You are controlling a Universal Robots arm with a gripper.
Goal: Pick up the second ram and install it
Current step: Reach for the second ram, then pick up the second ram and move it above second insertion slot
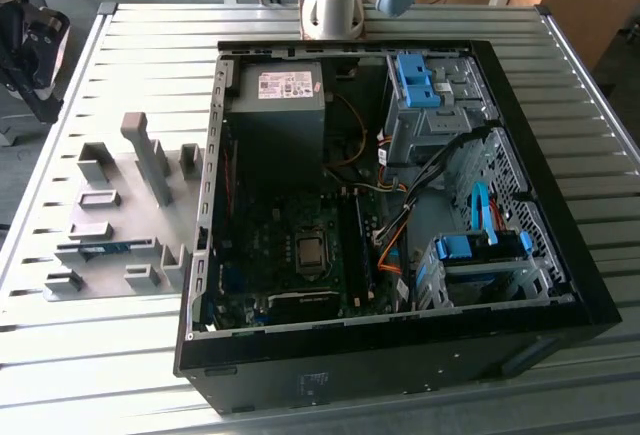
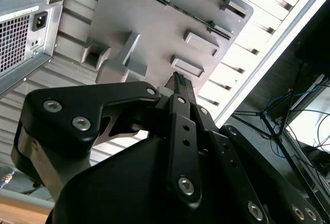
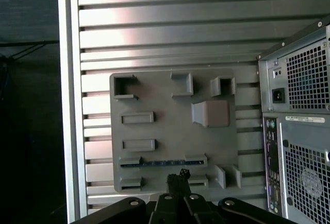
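The second ram is a thin blue stick lying on edge in a slot of the grey holder plate, at the exterior view's left of the open computer case. From above, in the first wrist view, the ram shows as a dark blue strip between two grey clips. My gripper hangs well above the holder plate, fingertips pressed together with nothing between them. In the second wrist view the gripper points down toward the plate.
The case lies open on a slatted metal table, motherboard facing up, with blue drive brackets and loose cables on the exterior view's right. The arm's base stands behind the case. The case's rear panel flanks the plate.
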